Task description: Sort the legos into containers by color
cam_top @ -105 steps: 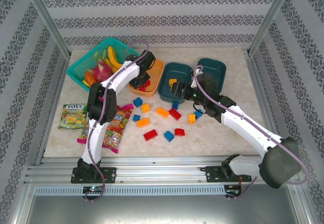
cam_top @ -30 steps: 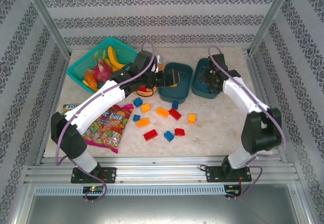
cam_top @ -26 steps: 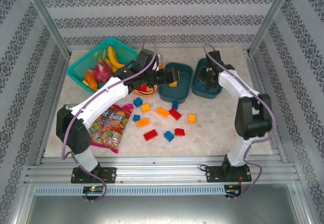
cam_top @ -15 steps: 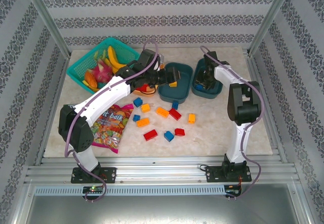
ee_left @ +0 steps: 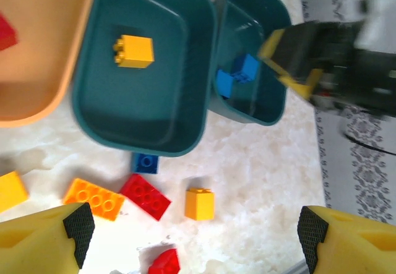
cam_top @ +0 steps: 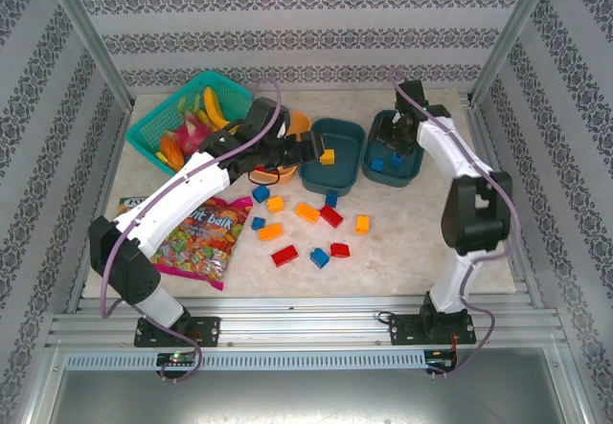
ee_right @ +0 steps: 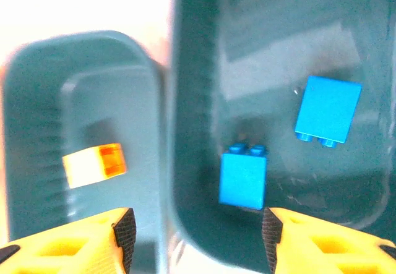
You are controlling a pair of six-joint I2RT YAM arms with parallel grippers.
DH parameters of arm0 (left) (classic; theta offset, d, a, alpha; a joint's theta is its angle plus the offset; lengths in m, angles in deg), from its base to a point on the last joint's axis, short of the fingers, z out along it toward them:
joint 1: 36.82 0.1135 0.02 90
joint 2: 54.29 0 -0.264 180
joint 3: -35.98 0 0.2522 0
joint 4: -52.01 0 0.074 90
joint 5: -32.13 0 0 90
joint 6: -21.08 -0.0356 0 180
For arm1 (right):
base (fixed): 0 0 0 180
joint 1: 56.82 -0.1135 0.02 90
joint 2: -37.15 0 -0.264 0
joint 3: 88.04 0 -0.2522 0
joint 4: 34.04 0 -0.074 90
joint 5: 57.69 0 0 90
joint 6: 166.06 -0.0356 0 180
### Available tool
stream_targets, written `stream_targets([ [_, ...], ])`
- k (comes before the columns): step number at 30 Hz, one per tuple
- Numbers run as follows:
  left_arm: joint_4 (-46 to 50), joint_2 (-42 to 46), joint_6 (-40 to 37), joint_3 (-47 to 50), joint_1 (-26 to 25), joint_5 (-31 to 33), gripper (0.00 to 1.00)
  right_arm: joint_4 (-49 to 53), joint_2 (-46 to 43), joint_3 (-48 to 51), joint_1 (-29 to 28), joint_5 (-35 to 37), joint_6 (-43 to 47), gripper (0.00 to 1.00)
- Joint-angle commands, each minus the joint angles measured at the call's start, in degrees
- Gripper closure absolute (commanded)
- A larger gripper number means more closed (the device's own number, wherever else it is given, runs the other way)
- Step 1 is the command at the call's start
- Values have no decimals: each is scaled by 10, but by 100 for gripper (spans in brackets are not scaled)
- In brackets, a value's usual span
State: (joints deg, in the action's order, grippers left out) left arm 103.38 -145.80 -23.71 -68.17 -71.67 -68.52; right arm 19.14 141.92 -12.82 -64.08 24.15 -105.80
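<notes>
While left pincer (ee_left: pixel 194 232) gapes wide by middle tub (ee_left: pixel 154 116) with yellow brick (ee_left: pixel 133 51), right pincer (ee_right: pixel 198 227) open, over blue bricks (ee_right: pixel 243 179) in right tub (ee_right: pixel 260 39).

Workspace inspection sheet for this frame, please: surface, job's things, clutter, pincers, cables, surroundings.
Surface: marble-look table, about eleven loose bricks on it.
Job's things: orange tub, partly hidden; middle teal tub holds one yellow brick; right teal tub holds two blue bricks.
Clutter: fruit basket; candy bags.
Pincers: left pincer open, empty; right pincer open over right teal tub.
Cables: purple cables along both arms, nothing snagged seen.
Surroundings: patterned walls, metal frame.
</notes>
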Motion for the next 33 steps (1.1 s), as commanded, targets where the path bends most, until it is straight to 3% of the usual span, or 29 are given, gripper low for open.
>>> stream_targets([
  [1, 73, 37, 21, 34, 3, 55, 13, -33, -123, 56, -46, 8, 31, 40],
  [6, 76, 76, 48, 119, 3, 47, 14, -115, -260, 213, -152, -19, 53, 34],
  [10, 100, 87, 78, 187, -7, 24, 15, -142, -348, 325, -270, -8, 68, 17],
  [13, 88, 89, 92, 237, -25, -2, 15, -151, -400, 397, -346, 8, 76, 14],
  [16, 70, 85, 48, 271, -47, -13, 16, -168, -446, 460, -402, 14, 82, 14],
  [23, 82, 42, -161, 283, -92, -10, 19, -173, -547, 529, -423, 30, 67, 14],
  [33, 80, -36, -263, 263, -111, 11, 22, -144, -692, 584, -422, 46, 30, 11],
])
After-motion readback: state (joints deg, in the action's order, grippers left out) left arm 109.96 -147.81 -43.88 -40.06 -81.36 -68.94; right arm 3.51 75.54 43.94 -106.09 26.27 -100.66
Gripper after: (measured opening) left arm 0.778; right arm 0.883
